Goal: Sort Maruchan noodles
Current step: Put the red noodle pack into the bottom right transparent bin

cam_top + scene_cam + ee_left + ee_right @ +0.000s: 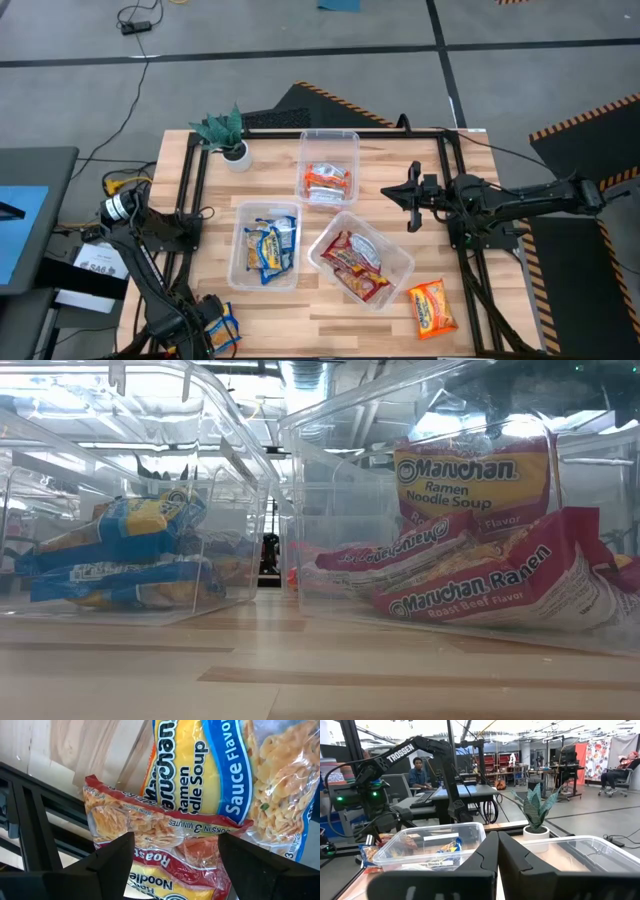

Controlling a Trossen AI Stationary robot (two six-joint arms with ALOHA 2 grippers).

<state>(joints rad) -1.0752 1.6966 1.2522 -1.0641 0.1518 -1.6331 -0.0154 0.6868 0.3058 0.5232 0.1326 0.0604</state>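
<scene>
Maruchan noodles are spread over the worktop (330, 310), mostly already sorted into three clear bins. Biggest thing first: the wooden worktop is framed by dark rails, with the left arm at its near left corner and the right arm reaching in from the right side.

Then the bins. Blue packets (270, 248) are held in the left bin (266, 210). Red packets (355, 265) are piled in the tilted bin (400, 262) just right of it; in the low view "Roast Beef Flavor" can be read on one (480, 592). Orange packets (328, 181) are kept in the far bin (330, 138).

A small potted plant (228, 135) is placed near the far left corner, well apart from the loose packets.

Loose ones: an orange-yellow packet (432, 307) is left flat near the right front corner, outside any bin. At the left front corner a blue packet (222, 326) is seen with a red packet (165, 845) lying partly on top of it, shown clearly only in the left wrist view.

Left tool (175, 870) is partly open and is positioned right over that red packet, one finger on each side, nothing gripped. Right tool (410, 196) is pinched shut with nothing in it, held beside the far bin. A seated person can be spotted in the room behind.
</scene>
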